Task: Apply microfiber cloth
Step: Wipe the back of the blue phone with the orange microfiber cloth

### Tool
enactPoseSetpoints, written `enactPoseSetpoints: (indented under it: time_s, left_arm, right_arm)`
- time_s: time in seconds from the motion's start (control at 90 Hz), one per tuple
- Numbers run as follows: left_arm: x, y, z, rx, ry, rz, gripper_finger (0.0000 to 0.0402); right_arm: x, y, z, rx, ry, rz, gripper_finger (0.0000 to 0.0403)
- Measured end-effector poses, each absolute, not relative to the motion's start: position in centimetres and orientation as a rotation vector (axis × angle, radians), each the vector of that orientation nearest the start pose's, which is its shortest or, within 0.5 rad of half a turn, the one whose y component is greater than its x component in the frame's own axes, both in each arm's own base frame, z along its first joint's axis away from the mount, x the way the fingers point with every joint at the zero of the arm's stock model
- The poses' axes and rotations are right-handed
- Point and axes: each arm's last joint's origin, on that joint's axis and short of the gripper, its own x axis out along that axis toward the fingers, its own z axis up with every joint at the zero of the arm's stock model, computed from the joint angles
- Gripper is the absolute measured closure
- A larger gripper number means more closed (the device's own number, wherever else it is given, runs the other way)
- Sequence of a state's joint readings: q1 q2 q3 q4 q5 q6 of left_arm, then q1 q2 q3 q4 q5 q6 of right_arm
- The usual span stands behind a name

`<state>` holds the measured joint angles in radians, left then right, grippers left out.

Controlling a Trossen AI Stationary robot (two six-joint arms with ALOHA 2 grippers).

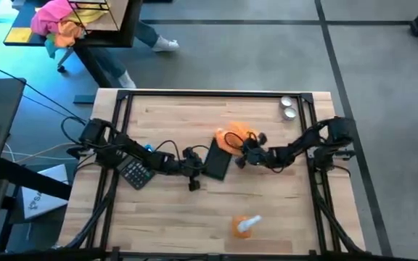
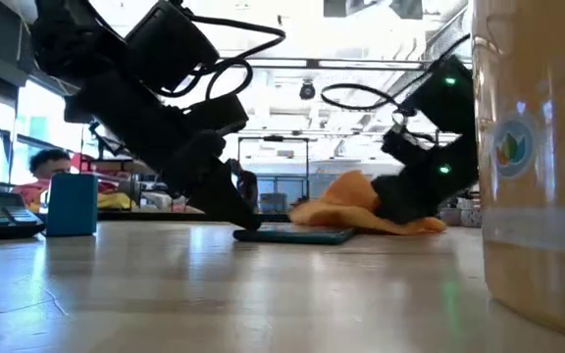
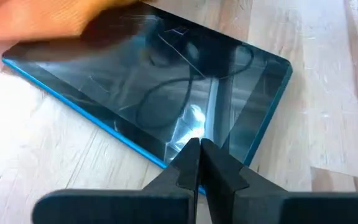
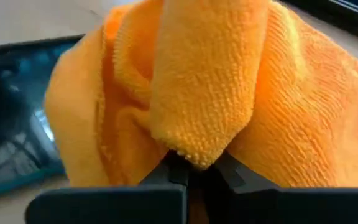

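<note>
- The microfiber cloth [image 1: 236, 135] sits bunched near the middle of the wooden table [image 1: 194, 225], its edge lying over the far end of a dark tablet [image 1: 217, 159]; in the right wrist view the orange cloth [image 4: 210, 93] fills most of the picture and a fold of it is pinched between that arm's fingers.
- The table holds both dark arms, which reach in from its two sides and meet near the centre.
- The right gripper [image 1: 242, 155] is at the cloth, just beside the tablet's right edge, its fingers [image 4: 166, 171] closed on the fabric; in the low view it shows low over the orange heap [image 2: 361, 211].
- The left gripper [image 1: 194, 174] is at the tablet's near-left corner; in the left wrist view its two fingers [image 3: 188, 165] are pressed together with nothing between them, their tips at the edge of the tablet [image 3: 160, 106], whose glossy screen mirrors cables.
- The tablet lies flat, blue-edged, seen as a thin slab in the low view [image 2: 292, 234].
- A calculator [image 1: 136, 172] lies on the table under the left arm, left of the tablet.
- A spray bottle with orange liquid [image 1: 244, 226] stands upright near the front edge, well apart from the cloth.
- Two small round metal pieces [image 1: 288, 107] sit near the far right corner.
- A pink-and-orange fabric bundle [image 1: 58, 22] rests on a separate table beyond.
</note>
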<state>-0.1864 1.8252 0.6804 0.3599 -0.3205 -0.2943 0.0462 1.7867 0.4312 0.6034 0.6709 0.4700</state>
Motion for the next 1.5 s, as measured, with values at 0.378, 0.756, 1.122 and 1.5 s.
enactPoseSetpoints:
  time_s: [0.378, 0.756, 1.122, 1.5]
  left_arm:
    - [31.2, -2.4, 9.6, -0.116, 0.699, 0.242, 0.0402]
    - [31.3, -1.6, 9.6, -0.120, 0.704, 0.272, 0.0402]
    - [30.9, -2.2, 9.3, -0.123, 0.758, 0.254, 0.0402]
    - [30.0, -3.1, 14.8, -0.030, 0.622, 0.146, 0.0402]
  right_arm:
    - [30.1, 5.4, 7.5, 0.096, 0.503, -0.224, 0.0403]
    - [32.4, 3.8, 6.9, -0.032, 0.560, -0.328, 0.0403]
    - [24.2, -3.4, 7.7, -0.027, 0.637, -0.822, 0.0403]
    - [17.9, -1.1, 14.6, 0.165, 0.313, -0.451, 0.0403]
